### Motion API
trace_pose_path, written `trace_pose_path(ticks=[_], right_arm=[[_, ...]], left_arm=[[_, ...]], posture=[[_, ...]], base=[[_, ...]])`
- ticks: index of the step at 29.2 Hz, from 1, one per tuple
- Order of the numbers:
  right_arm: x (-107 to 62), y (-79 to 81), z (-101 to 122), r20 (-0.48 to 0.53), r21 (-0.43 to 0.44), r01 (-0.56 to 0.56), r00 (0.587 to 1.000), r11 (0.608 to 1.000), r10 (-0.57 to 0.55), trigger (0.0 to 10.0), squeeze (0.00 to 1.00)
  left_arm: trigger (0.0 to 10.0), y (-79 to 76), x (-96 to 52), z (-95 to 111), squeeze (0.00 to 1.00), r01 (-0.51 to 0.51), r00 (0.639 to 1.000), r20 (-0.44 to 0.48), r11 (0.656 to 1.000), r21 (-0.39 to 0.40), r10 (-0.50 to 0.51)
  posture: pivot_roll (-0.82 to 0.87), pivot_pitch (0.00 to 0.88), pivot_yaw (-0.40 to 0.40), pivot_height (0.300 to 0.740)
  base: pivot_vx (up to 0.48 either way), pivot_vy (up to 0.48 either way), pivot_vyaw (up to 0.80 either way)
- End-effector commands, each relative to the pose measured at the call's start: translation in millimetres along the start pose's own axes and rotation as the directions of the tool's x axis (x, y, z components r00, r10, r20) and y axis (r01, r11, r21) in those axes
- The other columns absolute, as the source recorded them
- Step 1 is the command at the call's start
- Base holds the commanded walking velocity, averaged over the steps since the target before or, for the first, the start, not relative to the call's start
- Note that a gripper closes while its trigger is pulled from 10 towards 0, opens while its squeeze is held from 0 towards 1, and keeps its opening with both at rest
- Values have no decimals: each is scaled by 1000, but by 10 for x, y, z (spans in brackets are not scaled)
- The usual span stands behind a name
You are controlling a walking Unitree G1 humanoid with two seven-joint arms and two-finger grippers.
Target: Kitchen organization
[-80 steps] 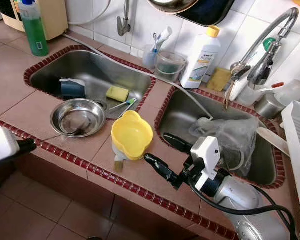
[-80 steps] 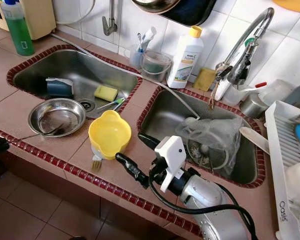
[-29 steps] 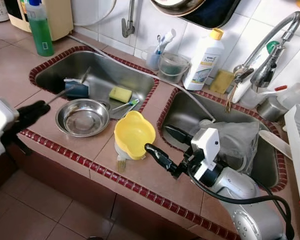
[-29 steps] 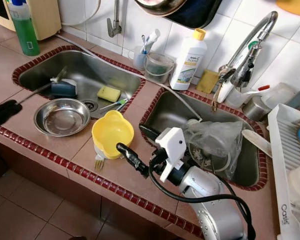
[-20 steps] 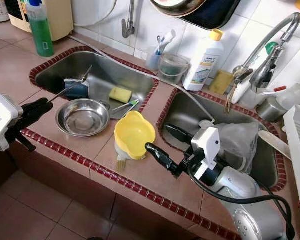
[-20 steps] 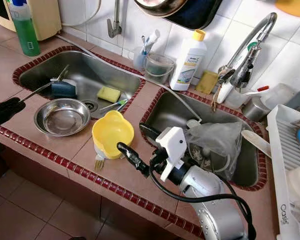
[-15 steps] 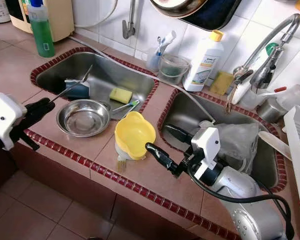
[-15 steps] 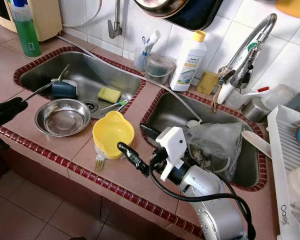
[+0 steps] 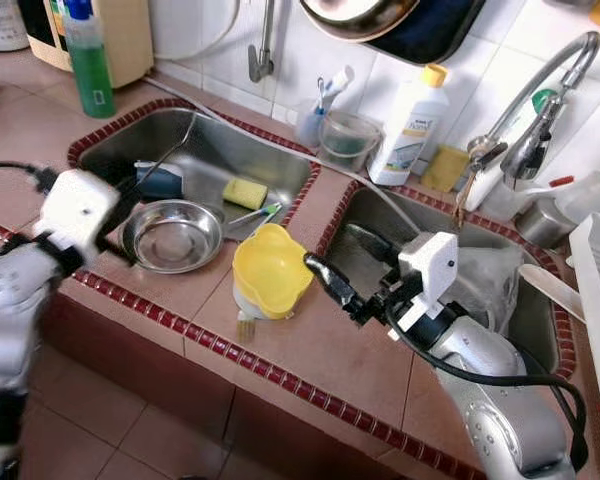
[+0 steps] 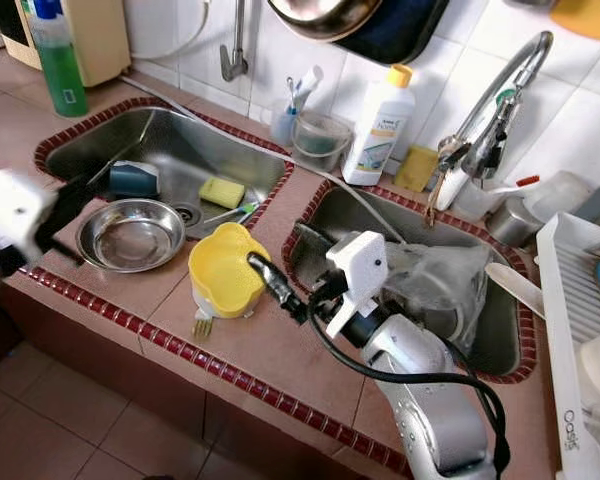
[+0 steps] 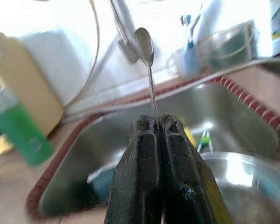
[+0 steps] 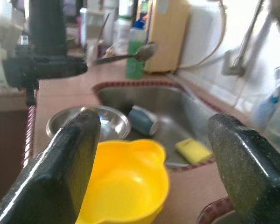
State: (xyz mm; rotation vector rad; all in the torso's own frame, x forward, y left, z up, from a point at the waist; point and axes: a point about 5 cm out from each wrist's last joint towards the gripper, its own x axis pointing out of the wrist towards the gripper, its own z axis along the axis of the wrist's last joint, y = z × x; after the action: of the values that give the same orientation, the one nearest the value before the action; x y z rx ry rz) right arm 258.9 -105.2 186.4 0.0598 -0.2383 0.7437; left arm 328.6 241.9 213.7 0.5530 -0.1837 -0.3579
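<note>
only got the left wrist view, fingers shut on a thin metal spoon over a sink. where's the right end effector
observer: The right end effector is open in the air near a yellow plastic bowl on the tiled counter, to the right of your thin metal spoon.
operator: anything under that bowl
observer: Yes, a pale fork pokes out from under it, tines toward the counter's front edge.
operator: is the other sink free
observer: No, a crumpled clear plastic bag lies in the right steel sink.

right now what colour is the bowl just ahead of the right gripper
Yellow: the bowl sits on the tiled counter, clearest in the left eye view.
</note>
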Motion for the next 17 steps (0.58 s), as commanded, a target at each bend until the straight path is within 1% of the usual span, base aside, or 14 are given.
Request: trace_pose_path(ticks=[1,2,4,5,8,9,10,12,13,14,15,17], right_arm=[[-28,-80,14,0,-16,40,999,999,-40,10000,0],[-23,-83,22,5,-15,47,999,999,-47,10000,0],[-23,-84,28,9,-14,52,999,999,-52,10000,0],[-20,-84,33,12,-13,58,998,998,-58,10000,0],[-16,-82,38,17,-12,69,997,998,-69,10000,0],[-16,-82,38,17,-12,69,997,998,-69,10000,0],[-17,-83,42,21,-7,77,997,997,-77,10000,0],[-16,-83,50,27,-2,91,995,996,-91,10000,0],[-15,-82,53,29,2,97,995,995,-97,10000,0],[-16,-80,55,30,5,105,994,994,-106,10000,0],[-19,-71,62,31,11,116,993,993,-116,10000,0],[-28,-67,66,31,23,125,992,992,-126,10000,0]], left_arm=[[10000,-9,110,19,0,-11,1000,-7,1000,26,11],[10000,-18,178,40,0,-18,1000,-7,1000,24,18],[10000,-18,240,58,0,-33,999,-6,999,8,33],[10000,-16,322,80,0,-49,999,-8,999,-6,49],[10000,-22,432,100,0,-71,997,-9,997,-23,71],[10000,-22,432,100,0,-71,997,-9,997,-23,71],[10000,-24,476,102,0,-76,997,-13,996,-45,75],[10000,-39,543,107,0,-79,997,-19,996,-46,78],[10000,-48,565,104,0,-77,997,-24,996,-54,76],[10000,-89,596,87,0,-49,998,-44,997,-61,46],[10000,-138,627,72,0,-9,998,-64,999,-48,6],[10000,-160,645,78,0,10,998,-64,1000,-21,-11]], posture=[[98,13,-118,740],[96,13,-115,740],[92,13,-113,740],[88,14,-110,740],[82,18,-103,740],[82,18,-103,740],[82,18,-103,740],[79,23,-100,740],[78,25,-98,740],[75,28,-96,740],[72,36,-91,740],[72,36,-91,740]], base=[[0,0,0],[0,0,0],[0,0,0],[0,0,0],[0,0,0],[0,0,0],[0,0,0],[0,0,0],[0,0,0],[0,0,0],[0,0,0],[0,0,0]])
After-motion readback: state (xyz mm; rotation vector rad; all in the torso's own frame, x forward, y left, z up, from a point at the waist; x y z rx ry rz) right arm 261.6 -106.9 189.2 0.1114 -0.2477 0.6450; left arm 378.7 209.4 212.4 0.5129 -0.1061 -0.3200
